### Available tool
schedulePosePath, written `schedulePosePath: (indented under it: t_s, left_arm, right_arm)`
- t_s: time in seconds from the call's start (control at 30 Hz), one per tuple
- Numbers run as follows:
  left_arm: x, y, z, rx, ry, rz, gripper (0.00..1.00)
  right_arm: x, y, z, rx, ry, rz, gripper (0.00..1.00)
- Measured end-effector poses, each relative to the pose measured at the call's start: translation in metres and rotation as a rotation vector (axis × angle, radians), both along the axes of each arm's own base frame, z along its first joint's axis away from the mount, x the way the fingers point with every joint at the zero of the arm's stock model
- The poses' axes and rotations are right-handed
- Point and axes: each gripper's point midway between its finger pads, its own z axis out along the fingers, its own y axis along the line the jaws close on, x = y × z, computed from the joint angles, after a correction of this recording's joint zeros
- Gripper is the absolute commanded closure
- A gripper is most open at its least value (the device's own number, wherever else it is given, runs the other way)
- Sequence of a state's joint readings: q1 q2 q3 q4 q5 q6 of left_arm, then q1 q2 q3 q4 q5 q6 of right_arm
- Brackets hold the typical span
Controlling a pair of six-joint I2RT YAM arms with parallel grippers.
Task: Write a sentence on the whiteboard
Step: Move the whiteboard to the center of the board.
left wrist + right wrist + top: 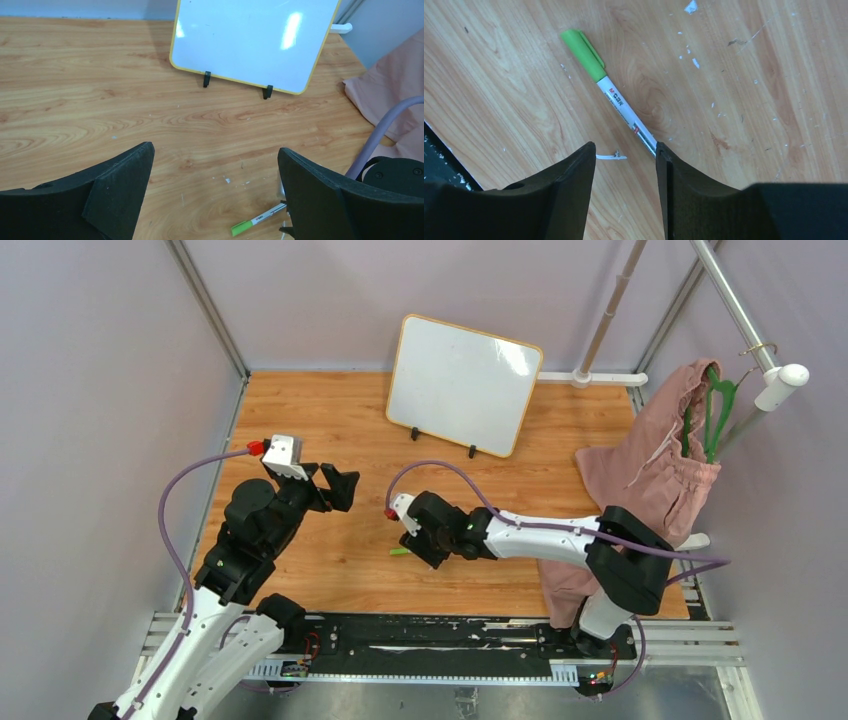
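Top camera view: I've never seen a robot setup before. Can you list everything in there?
whiteboard: one, white with a yellow-orange rim, standing at the back of the table, nothing written on it
marker: one, white barrel and green cap, lying flat near the table's middle
garment: one, pink, hanging at the right side
hanger: one, green, holding the garment
table: one, light wood
left arm: one, black and white, near left
right arm: one, black and white, near right
left fingers: two, black, wide apart over bare wood
right fingers: two, black, apart at the marker's bare end
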State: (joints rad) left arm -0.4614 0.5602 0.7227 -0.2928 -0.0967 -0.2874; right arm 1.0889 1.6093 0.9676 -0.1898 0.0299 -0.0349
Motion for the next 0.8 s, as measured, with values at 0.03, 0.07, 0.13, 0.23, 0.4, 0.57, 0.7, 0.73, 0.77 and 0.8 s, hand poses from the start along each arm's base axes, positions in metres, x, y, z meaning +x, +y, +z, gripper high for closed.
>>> schedulePosePath:
  t_s: [0.03, 0.07, 0.13, 0.23, 0.4, 0.57, 0.7, 0.73, 0.77, 0.8]
  left_arm:
    - [0.0, 0.0, 0.0, 0.0, 0.0, 0.0, 0.0]
    - [0.0, 0.0, 0.0, 0.0, 0.0, 0.0, 0.0]
    - [0.0, 0.0, 0.0, 0.0, 0.0, 0.0, 0.0]
    - [0.0, 0.0, 0.0, 0.0, 0.001, -0.001, 0.0]
    - [0.001, -0.002, -0.002, 0.002, 0.01, -0.007, 0.0]
    - [0.003, 0.0, -0.004, 0.006, 0.016, 0.005, 0.0]
    - [0.003, 0.002, -0.004, 0.007, 0.013, 0.02, 0.0]
    - [0.003, 0.003, -0.003, 0.007, 0.011, 0.023, 0.0]
    - [0.003, 0.003, -0.003, 0.007, 0.011, 0.023, 0.0]
    - [0.003, 0.003, -0.003, 0.006, 0.009, 0.024, 0.0]
  right_arm:
    - [0.002, 0.0, 0.001, 0.001, -0.007, -0.007, 0.46]
    - [0.005, -0.001, 0.002, 0.004, -0.018, -0.028, 0.46]
    - [0.016, -0.005, 0.007, 0.018, -0.037, -0.107, 0.47]
    - [0.046, -0.022, 0.02, 0.066, -0.061, -0.306, 0.51]
    - [0.115, -0.077, 0.043, 0.134, -0.171, -0.769, 0.51]
    - [0.159, -0.1, 0.049, 0.157, -0.227, -1.05, 0.47]
    - [0.191, -0.114, 0.038, 0.136, -0.237, -1.189, 0.45]
    - [0.197, -0.117, 0.034, 0.127, -0.236, -1.213, 0.46]
    - [0.204, -0.119, 0.03, 0.118, -0.234, -1.238, 0.46]
    - [0.211, -0.121, 0.027, 0.113, -0.232, -1.259, 0.47]
